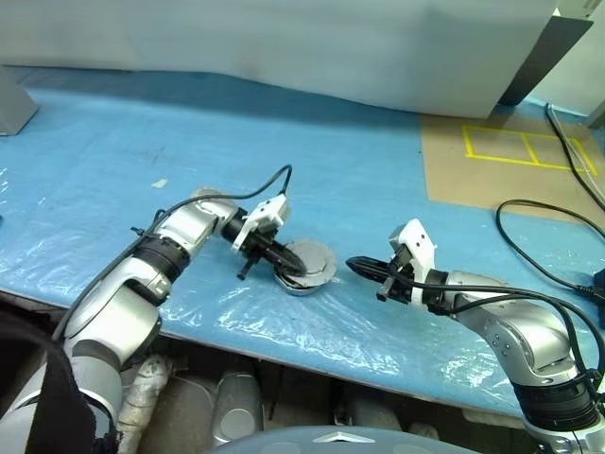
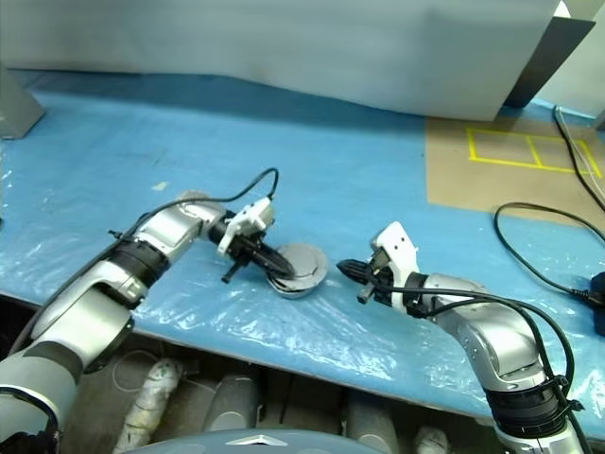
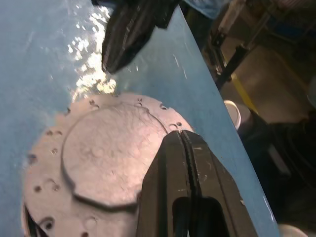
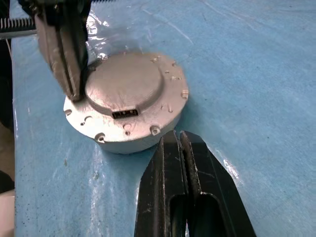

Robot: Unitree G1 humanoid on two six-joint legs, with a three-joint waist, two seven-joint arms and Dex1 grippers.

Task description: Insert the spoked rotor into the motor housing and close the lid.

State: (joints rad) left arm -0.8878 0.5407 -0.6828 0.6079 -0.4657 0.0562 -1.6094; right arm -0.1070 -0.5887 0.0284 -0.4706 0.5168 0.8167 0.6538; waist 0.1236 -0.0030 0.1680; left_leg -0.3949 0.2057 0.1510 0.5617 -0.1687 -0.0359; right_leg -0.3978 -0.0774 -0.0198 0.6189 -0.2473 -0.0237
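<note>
The motor housing [image 1: 304, 284] stands near the front edge of the blue-covered table, and the lid [image 4: 129, 86], a flat silver-grey disc with a raised centre and small holes round its rim, lies on top of it. The spoked rotor is hidden. My left gripper [image 1: 286, 270] is shut, its tips over the lid's edge on the side nearest me; I cannot tell whether they touch it. My right gripper [image 1: 352, 264] is shut and holds nothing, a short way to the right of the housing, pointing at it. In the right wrist view the left gripper [image 4: 74, 94] stands over the lid's rim.
The blue plastic sheet [image 1: 189, 123] covers the table, whose front edge runs just below the housing. A brown board with yellow tape lines [image 1: 501, 161] lies at the back right. Black cables [image 1: 539, 236] trail across the right side. A white panel [image 1: 284, 38] closes the back.
</note>
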